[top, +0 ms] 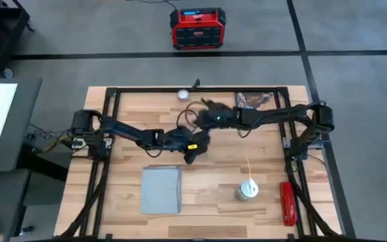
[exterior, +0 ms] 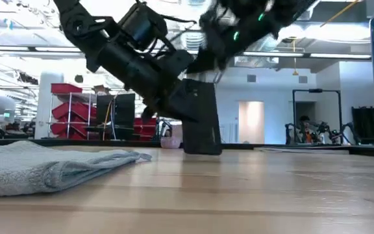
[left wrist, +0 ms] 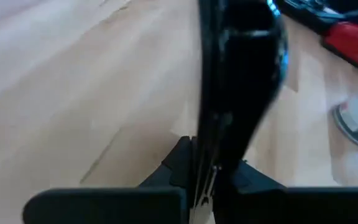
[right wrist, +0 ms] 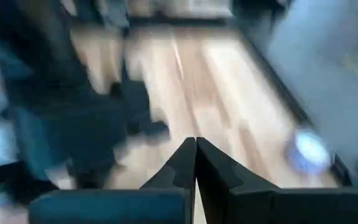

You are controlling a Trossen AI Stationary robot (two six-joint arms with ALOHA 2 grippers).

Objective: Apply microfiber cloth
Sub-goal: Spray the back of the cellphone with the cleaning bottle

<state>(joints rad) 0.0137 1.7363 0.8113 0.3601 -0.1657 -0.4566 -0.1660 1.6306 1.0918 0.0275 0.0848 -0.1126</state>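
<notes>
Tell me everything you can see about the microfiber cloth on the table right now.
The microfiber cloth is a pale grey-blue rectangle of soft, slightly napped fabric, plain and unmarked. It lies flat on the wooden table near its front edge, left of centre, with low rumpled folds in the low view. Nothing touches it but the table; both grippers are away from it.

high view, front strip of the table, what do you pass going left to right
Folded pale grey-blue microfiber cloth → round white-lidded canister with a thin stick leaning up from it → flat red rectangular tool by the right table edge. Behind this strip, the left gripper holds the small black phone edge-down on the wood.
</notes>
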